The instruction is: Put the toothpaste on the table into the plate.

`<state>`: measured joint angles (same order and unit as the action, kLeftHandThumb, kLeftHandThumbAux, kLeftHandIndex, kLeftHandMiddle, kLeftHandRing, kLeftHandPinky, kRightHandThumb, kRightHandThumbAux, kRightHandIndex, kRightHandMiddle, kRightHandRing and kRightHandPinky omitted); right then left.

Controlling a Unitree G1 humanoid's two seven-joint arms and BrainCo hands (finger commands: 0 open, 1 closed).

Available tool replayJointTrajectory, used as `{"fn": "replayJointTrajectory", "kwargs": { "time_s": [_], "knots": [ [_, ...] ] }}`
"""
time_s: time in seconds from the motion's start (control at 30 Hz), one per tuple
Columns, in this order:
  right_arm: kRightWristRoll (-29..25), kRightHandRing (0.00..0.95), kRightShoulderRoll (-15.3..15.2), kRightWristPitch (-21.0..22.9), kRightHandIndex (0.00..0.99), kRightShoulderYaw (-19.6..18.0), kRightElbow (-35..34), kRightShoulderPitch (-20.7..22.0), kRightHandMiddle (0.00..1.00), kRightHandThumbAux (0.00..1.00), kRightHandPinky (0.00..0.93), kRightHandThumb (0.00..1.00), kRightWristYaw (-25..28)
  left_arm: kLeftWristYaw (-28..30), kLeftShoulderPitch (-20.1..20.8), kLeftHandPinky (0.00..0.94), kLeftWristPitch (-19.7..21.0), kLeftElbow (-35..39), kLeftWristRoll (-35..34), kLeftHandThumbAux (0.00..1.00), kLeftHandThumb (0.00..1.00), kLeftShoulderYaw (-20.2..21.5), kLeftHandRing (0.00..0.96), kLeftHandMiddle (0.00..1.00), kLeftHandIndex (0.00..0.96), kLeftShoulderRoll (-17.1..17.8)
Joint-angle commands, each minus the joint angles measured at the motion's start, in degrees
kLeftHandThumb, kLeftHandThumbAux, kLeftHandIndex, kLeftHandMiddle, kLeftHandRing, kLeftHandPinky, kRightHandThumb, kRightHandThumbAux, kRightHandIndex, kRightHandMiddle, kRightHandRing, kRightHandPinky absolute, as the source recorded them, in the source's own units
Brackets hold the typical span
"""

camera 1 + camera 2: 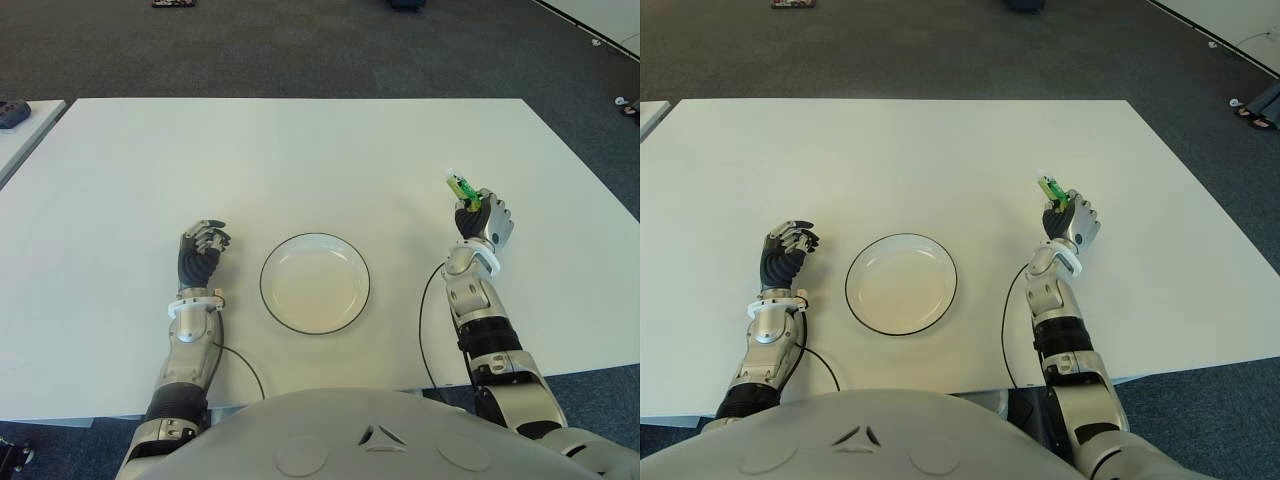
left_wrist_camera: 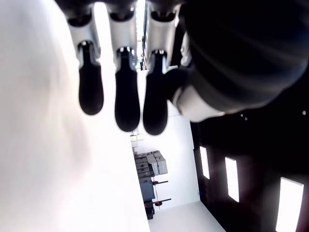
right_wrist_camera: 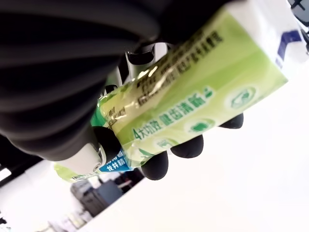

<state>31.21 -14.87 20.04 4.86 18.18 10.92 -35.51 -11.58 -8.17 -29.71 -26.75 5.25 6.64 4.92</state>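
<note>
I see the right hand [image 1: 482,218] raised over the counter [image 1: 300,150] toward its right edge, fingers [image 3: 154,166] wrapped around the green toothpaste [image 1: 462,187], which sticks up out of the fist. The plate [image 1: 315,283] sits near the front edge, between both hands. My left hand [image 1: 201,247] shows left of the plate, fingers curled, holding nothing.

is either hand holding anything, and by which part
The right hand holds the green toothpaste, fingers wrapped around its body, one end sticking up. The left hand, left of the plate, holds nothing.
</note>
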Motion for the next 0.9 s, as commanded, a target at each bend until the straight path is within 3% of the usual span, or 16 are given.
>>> {"fn": "replayJointTrajectory", "kwargs": {
  "time_s": [0.03,0.13,0.3,0.53,0.9],
  "knots": [
    [-0.13,0.776,0.91,-4.52,0.436,-0.20,-2.55,-1.63,0.762,0.714,0.802,0.715,-1.32,0.35,-0.88,0.547,0.50,-3.33,0.33,0.722,0.699,-0.34,0.570,0.580,0.431,-0.23],
    [0.23,0.779,1.68,-7.67,0.437,0.37,-3.79,-2.47,0.767,0.714,0.805,0.715,-2.49,0.43,-0.85,0.537,1.11,-3.18,0.39,0.722,0.699,-0.47,0.568,0.584,0.431,-0.18],
    [1.45,0.796,3.71,-18.28,0.437,4.23,-3.29,-3.40,0.786,0.716,0.823,0.713,-6.37,0.71,-0.75,0.553,0.94,-2.93,0.59,0.722,0.698,-0.93,0.575,0.590,0.431,-0.13],
    [3.62,0.828,2.01,-30.68,0.438,7.36,-1.36,-3.20,0.823,0.719,0.848,0.711,-7.85,0.91,-0.59,0.542,1.47,-2.49,0.54,0.723,0.698,-1.43,0.567,0.585,0.431,-0.25],
    [7.30,0.878,-0.11,-43.98,0.438,12.17,0.00,-1.61,0.884,0.719,0.880,0.714,-5.13,-0.23,-0.36,0.543,2.99,-1.79,1.32,0.722,0.701,-1.74,0.573,0.578,0.432,-0.74]
  ]
}}
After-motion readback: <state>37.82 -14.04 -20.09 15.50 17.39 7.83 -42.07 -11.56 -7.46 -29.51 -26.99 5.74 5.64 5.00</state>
